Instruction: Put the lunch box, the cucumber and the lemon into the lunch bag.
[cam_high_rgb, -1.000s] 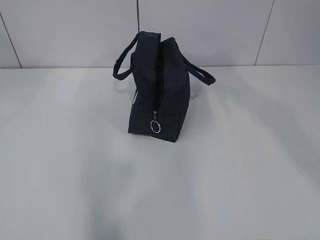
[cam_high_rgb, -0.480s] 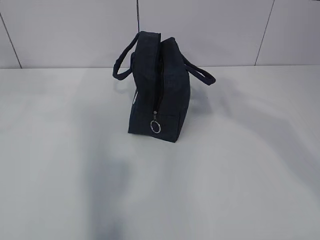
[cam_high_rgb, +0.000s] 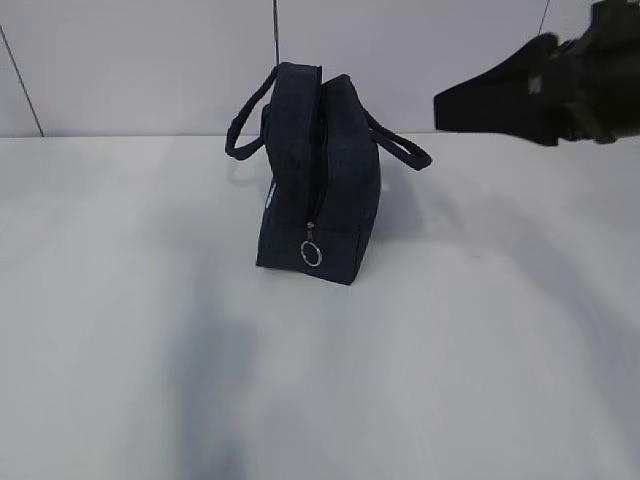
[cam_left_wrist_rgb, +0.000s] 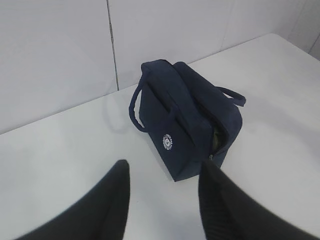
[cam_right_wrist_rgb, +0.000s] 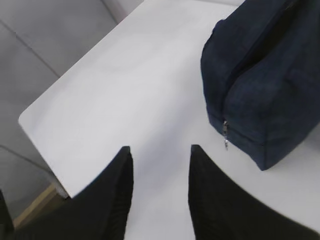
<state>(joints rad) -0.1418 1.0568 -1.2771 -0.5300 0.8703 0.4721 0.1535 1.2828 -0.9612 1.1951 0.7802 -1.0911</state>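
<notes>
The lunch bag (cam_high_rgb: 318, 175) stands upright mid-table; both the left gripper (cam_left_wrist_rgb: 162, 200) and right gripper (cam_right_wrist_rgb: 160, 192) gape empty clear of it. Its floppy handles could snag a descending finger.

The scene is being lit evenly and softly from above, with no glare. Faint grey shadows are being cast across the white table (cam_high_rgb: 470, 360). The right gripper (cam_high_rgb: 500, 100) is being rendered blurred at the exterior view's upper right. The lunch bag (cam_high_rgb: 318, 180) is being rendered dark, its detail muted.
</notes>
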